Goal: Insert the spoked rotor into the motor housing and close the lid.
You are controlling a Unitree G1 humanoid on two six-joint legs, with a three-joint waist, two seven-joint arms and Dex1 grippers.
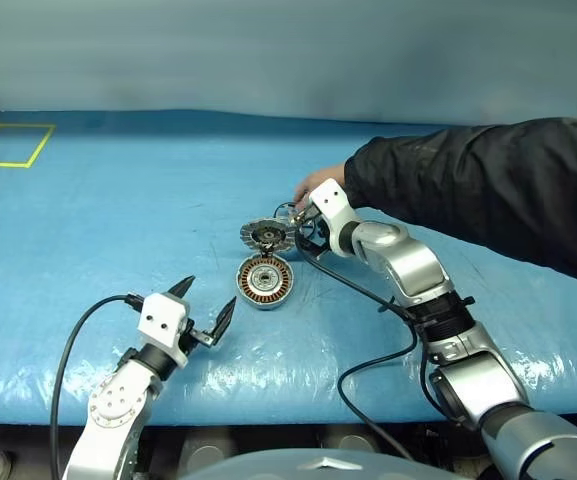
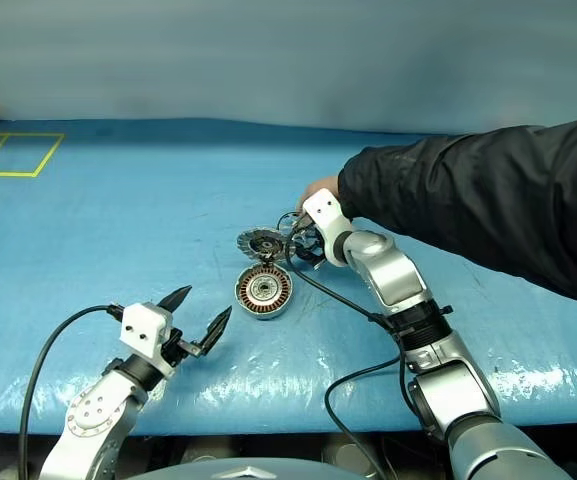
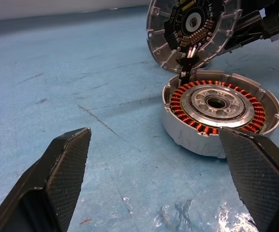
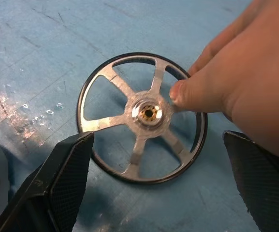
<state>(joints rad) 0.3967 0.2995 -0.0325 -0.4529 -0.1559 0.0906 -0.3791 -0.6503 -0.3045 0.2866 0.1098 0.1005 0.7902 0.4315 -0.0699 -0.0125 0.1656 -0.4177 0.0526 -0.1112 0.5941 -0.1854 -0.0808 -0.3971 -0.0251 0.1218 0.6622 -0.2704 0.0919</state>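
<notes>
Blue plastic-covered tabletop (image 1: 118,210). Left hand (image 1: 204,306) low near the front edge, level, fingers spread wide, holding nothing, aimed at the motor housing (image 1: 265,281), which lies flat with its copper windings up. Lid (image 1: 268,236) just behind it, tilted. Right hand angled down, fingers wide apart, empty, over the spoked rotor (image 4: 142,117). Rotor held at a tilt, partly covered by a person's hand (image 4: 236,82) touching its hub; black sleeve (image 1: 488,190) cut off at the frame edge.
</notes>
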